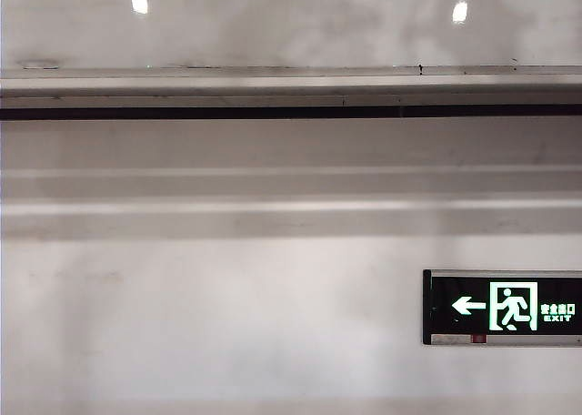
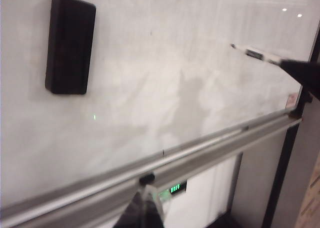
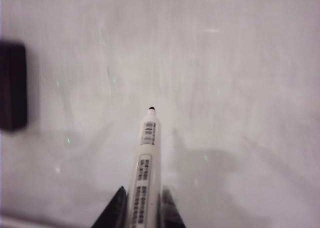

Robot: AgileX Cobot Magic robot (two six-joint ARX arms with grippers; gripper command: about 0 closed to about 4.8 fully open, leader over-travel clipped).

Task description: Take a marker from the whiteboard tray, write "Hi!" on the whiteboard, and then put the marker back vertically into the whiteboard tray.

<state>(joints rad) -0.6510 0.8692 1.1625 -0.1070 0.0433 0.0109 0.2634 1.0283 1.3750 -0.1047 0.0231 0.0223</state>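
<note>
We find one marker (image 3: pixel 145 173) in view: a slim white barrel carrying blocks of small dark print, ending in a small dark writing tip, with its cap off. The right gripper (image 3: pixel 142 210) is clamped on the lower barrel, one dark finger (image 3: pixel 114 213) on each side, and the marker runs straight out beyond the fingertips toward the whiteboard (image 3: pixel 225 78). From the right wrist view we cannot tell whether the tip touches the panel. In the left wrist view the same marker shows small and tilted, projecting from the right gripper's dark fingers near the board's far edge, well above the whiteboard tray (image 2: pixel 210 150).

The whiteboard is glossy white with faint grey smears and several bright light reflections. One black eraser (image 2: pixel 70 44) (a rounded rectangular block) sits flat on the panel, well apart from the marker. One tray, a long silver-grey ledge, runs along the board's lower edge.

The left gripper (image 2: pixel 142 210) sits just below the tray; its fingertips meet in a narrow point, closed on nothing we can see.

The exterior view shows neither gripper, only the tray, wall mouldings and one green exit sign (image 1: pixel 502 307)
</note>
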